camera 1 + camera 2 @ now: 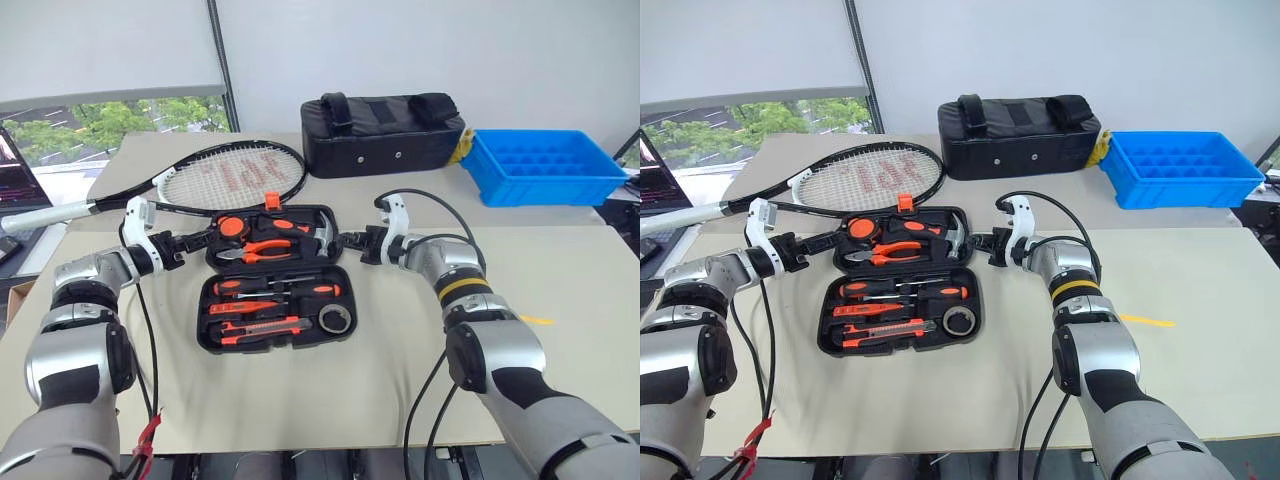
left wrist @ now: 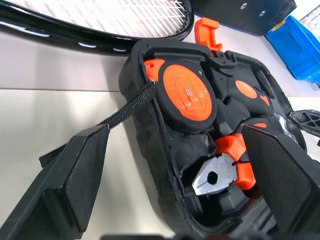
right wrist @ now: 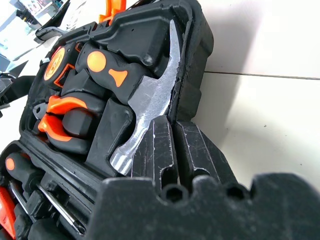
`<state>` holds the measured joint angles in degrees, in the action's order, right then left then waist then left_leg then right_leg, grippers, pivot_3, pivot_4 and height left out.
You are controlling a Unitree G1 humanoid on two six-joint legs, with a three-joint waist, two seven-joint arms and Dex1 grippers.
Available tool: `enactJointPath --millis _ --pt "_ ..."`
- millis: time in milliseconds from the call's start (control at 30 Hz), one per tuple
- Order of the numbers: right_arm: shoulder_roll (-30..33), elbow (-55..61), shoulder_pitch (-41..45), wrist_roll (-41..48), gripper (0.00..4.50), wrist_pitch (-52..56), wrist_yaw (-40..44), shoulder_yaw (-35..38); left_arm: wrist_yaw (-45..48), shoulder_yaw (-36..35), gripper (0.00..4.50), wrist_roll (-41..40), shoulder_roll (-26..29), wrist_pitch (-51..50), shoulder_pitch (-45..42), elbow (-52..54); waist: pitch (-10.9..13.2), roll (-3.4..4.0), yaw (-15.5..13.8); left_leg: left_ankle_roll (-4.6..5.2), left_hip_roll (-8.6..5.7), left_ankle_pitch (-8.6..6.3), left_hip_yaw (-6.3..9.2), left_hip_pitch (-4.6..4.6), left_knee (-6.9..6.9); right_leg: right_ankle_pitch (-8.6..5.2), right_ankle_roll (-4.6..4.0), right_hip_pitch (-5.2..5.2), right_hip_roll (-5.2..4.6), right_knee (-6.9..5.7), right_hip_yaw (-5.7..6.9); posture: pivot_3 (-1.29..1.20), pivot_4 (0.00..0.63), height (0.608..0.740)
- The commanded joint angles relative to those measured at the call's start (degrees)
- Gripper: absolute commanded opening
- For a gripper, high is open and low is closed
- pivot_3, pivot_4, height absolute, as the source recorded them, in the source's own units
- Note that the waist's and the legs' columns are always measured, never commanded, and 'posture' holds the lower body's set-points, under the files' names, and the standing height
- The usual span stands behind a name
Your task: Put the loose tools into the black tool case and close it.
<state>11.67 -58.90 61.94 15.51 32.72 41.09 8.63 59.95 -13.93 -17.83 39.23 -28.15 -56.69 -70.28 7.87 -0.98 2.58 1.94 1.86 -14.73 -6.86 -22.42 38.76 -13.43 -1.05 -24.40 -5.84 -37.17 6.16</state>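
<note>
1. The black tool case (image 1: 275,278) is lying open on the counter (image 1: 560,290), its two halves flat, the orange latch (image 1: 271,201) at the far edge.
2. The loose tools are sitting in their recesses: pliers (image 1: 262,249), a hammer (image 3: 150,97) and a round orange tape measure (image 2: 187,95) in the far half; screwdrivers (image 1: 275,288), a utility knife (image 1: 262,326) and a small grey tape roll (image 1: 335,320) in the near half.
3. My left tool (image 1: 196,243) is hovering just beside the left end of the far half, its fingers (image 2: 75,175) spread wide and holding nothing (a black strap is trailing past one of them).
4. My right tool (image 1: 350,242) is resting at the right end of the same half, fingers (image 3: 160,145) pressed together, right by the hammer head; whether they are pinching the case rim I cannot tell.
5. A tennis racket (image 1: 230,175), a black bag (image 1: 385,132) and a blue tray (image 1: 545,165) are lying beyond the case.
</note>
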Motion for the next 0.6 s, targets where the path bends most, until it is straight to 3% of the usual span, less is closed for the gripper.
enactJointPath --millis 33,133,233,533,567,600 --pt "0.7 0.7 2.1 0.9 0.03 -0.8 0.8 1.2 0.9 0.1 4.50 1.0 0.1 -0.1 -1.1 0.4 0.0 0.00 0.0 0.00 -0.01 0.00 0.00 0.00 0.00 0.00 0.00 0.00 -0.01 0.00 0.00 0.00 0.150 0.712" --pt "0.9 0.4 2.2 0.7 0.03 -1.2 0.4 1.3 0.5 -0.3 4.50 1.2 -0.2 -0.1 -1.3 0.3 0.0 0.00 0.0 0.00 -0.01 0.00 0.00 0.00 0.01 0.00 0.00 0.00 0.00 -0.01 0.01 0.00 0.150 0.712" --pt "0.9 0.4 2.1 0.6 0.00 -1.3 0.1 1.4 1.1 -0.6 3.76 1.2 -0.2 -0.4 -1.3 0.1 0.0 0.00 0.0 0.00 -0.01 0.00 0.01 0.00 0.01 0.00 0.00 0.00 0.00 -0.02 0.01 0.00 0.150 0.712" --pt "0.7 0.6 1.9 0.3 0.00 -1.5 0.1 1.2 2.7 -0.7 0.33 1.6 -0.3 -0.7 -0.9 0.1 0.0 0.00 -0.1 0.00 -0.01 0.00 0.01 0.00 0.01 0.00 0.00 0.01 -0.01 -0.01 0.01 0.00 0.150 0.712" --pt "0.7 0.6 1.8 0.3 0.00 -1.5 0.1 1.2 3.3 -0.4 0.01 1.8 -0.5 -0.8 -0.9 0.2 0.0 0.00 -0.1 0.00 -0.02 0.00 0.01 -0.01 0.01 0.00 0.00 0.01 -0.01 -0.02 0.01 0.00 0.150 0.712" --pt "0.7 0.6 1.8 0.2 0.00 -1.6 0.1 1.2 3.7 -0.2 0.01 2.1 -0.8 -0.8 -0.8 0.3 0.0 0.00 -0.1 0.00 -0.02 0.00 0.01 0.00 0.01 0.00 0.00 0.01 -0.02 -0.01 0.02 0.00 0.150 0.712"
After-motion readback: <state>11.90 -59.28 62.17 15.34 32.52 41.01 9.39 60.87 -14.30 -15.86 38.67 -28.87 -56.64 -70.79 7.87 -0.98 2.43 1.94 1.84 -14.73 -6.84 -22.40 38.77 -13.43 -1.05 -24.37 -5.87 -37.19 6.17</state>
